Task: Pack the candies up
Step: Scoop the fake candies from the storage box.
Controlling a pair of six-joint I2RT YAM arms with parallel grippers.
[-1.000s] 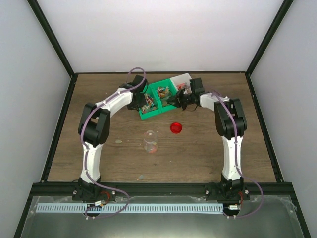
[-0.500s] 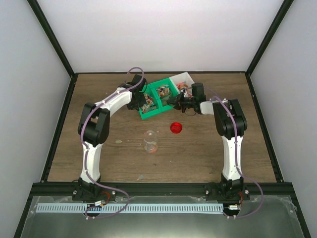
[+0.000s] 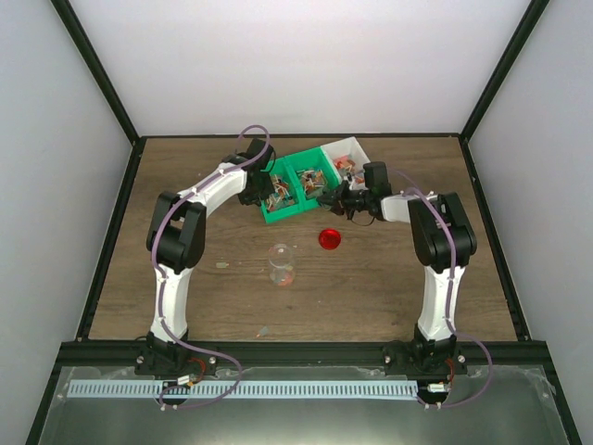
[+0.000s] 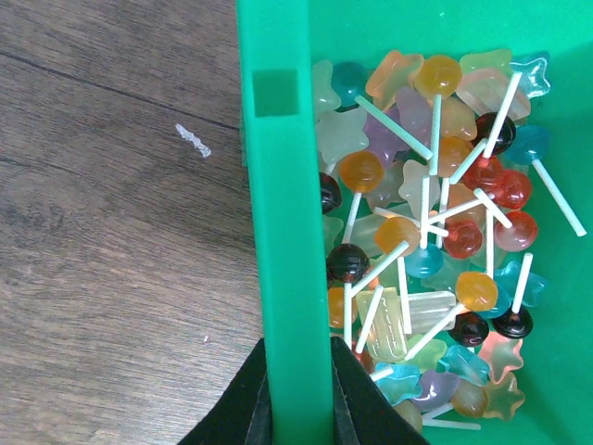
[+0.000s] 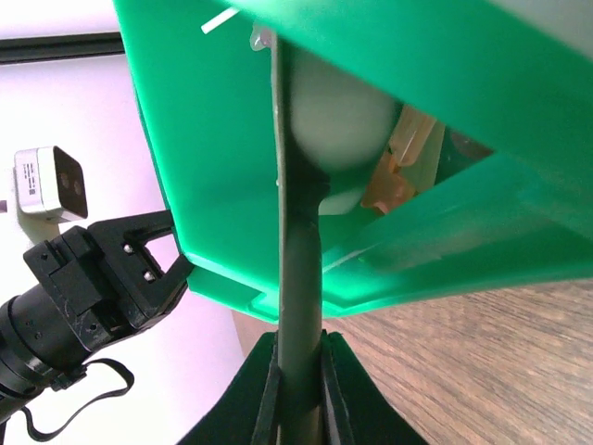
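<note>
The candies (image 4: 435,232) are small sweets in mixed colours, many on white sticks, heaped in a compartment of a green tray (image 4: 283,185). In the top view the tray (image 3: 298,209) sits at the back centre with candies (image 3: 278,192) in its compartments. My left gripper (image 4: 298,357) is shut on the tray's left wall; the top view shows it (image 3: 258,185) at the tray's left end. My right gripper (image 5: 298,348) is shut on the handle of a scoop (image 5: 301,269), whose pale bowl reaches into the tray (image 5: 213,139). In the top view it (image 3: 341,197) is at the tray's right end.
A clear jar (image 3: 281,263) holding a few candies stands on the wooden table in front of the tray. A round red lid (image 3: 329,239) lies to its right. A white bin (image 3: 353,148) adjoins the tray's far right end.
My right arm has moved a little toward the front, keeping the scoop at the tray's right end. The tray has turned slightly. The left gripper keeps its grip in place.
</note>
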